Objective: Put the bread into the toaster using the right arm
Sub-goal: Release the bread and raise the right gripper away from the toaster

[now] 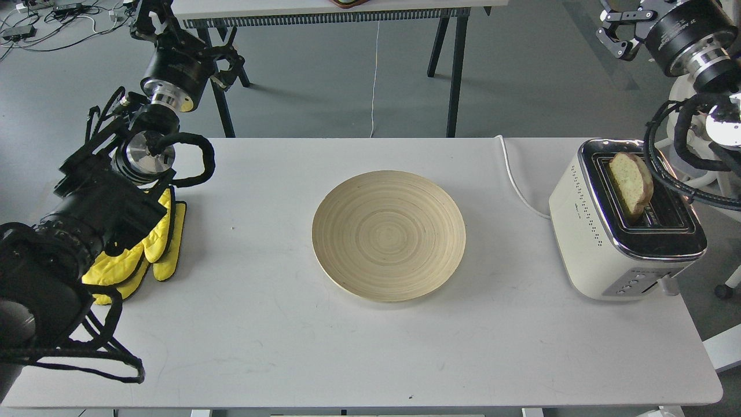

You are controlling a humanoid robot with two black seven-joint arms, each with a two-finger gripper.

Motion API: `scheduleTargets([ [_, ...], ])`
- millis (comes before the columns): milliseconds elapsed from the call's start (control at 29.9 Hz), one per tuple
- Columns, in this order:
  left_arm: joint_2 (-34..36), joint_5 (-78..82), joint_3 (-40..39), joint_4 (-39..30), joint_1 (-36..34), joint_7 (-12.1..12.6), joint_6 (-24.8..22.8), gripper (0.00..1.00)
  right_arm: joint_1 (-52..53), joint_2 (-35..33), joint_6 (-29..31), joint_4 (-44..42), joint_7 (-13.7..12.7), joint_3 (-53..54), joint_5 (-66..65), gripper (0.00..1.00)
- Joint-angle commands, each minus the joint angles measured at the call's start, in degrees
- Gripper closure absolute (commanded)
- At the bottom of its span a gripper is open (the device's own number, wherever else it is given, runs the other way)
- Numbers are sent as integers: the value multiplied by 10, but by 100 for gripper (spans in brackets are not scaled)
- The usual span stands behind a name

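The bread (631,182), a pale slice with a brown crust, stands on edge in a slot of the cream-white toaster (596,243) at the table's right end, its top half sticking out above the chrome top. My right gripper (618,33) is high at the upper right, well above and behind the toaster, apart from the bread; its fingers stand apart and hold nothing. My left gripper (151,20) is at the upper left, beyond the table's far edge; its fingers are too dark to tell apart.
A round wooden plate (388,234) lies bare at the middle of the white table (278,336). A yellow mitt (150,249) lies at the left under my left arm. The toaster's white cord (515,185) runs off the far edge. A white chair (694,116) stands at the right.
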Motion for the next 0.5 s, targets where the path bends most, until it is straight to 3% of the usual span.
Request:
scheduleTargets([
  [0,-1,0,0,1,0,0,0,0,-64,31,2,-5,-11,82,5,0],
  [134,-1,0,0,1,-1,0,0,0,-101,64,-2,-8,-16,149,5,0],
  [469,-1,0,0,0,-1,0,0,0,-101,80,2,-30,3,192,1,0],
])
